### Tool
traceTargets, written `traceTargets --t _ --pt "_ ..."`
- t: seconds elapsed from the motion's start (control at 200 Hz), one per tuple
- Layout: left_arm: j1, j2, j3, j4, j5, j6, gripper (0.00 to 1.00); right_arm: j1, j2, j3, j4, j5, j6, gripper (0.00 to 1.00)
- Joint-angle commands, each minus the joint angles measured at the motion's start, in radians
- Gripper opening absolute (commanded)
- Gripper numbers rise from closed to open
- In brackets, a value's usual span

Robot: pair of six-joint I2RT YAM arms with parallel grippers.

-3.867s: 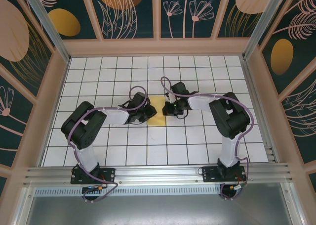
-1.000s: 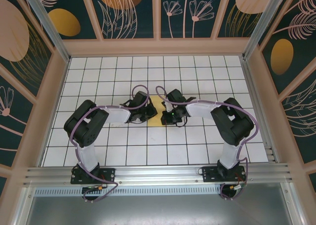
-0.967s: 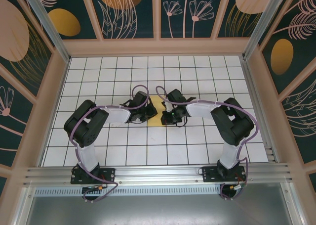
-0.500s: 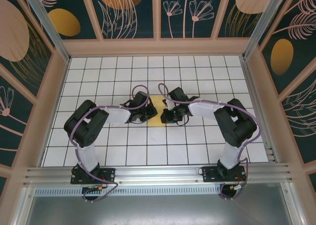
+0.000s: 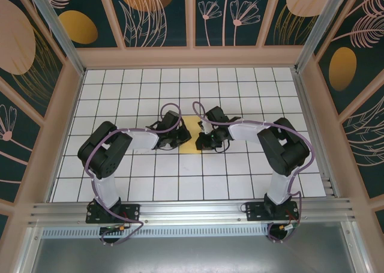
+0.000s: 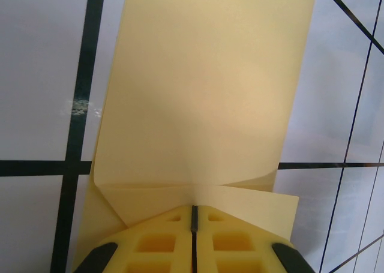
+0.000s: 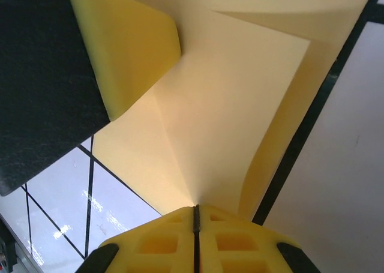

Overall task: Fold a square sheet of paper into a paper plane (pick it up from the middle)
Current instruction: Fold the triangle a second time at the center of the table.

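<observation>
- The square sheet of paper lies near the middle of the white tiled bench, in the narrow gap between the two arms' ends.
- From above, the left gripper meets the sheet's left edge and the right gripper meets its right edge, so only a small yellow patch shows between them.
- In the left wrist view, the left gripper has its yellow fingers pressed together with only a thin dark seam between them. They pinch the near edge of the sheet.
- From that pinch the sheet spreads away over the bench, with a narrow folded strip lying across it just ahead of the fingertips.
- In the right wrist view, the right gripper is likewise closed on the paper, and creases fan out from its tip.
- One yellow finger of the left gripper rests on the sheet's far side, opposite the right gripper.
- The sheet's right edge bends up off the bench.
</observation>
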Motion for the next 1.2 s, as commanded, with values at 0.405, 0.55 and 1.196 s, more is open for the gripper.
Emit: traceTargets --t 0.405,0.55,1.196 --pt "-0.005 0.050 -0.033 -0.092 -0.042 -0.011 0.09 -0.003 0.001 -0.066 -0.043 -0.018 -0.003 0.10" --pt "-0.005 0.052 -0.036 -0.089 -0.042 -0.011 0.09 -0.004 -0.034 -0.099 -0.053 -0.009 0.005 0.10" --pt "-0.007 0.052 -0.058 -0.041 0.023 -0.011 0.10 -0.010 0.012 0.051 0.036 -0.032 0.079 0.08"
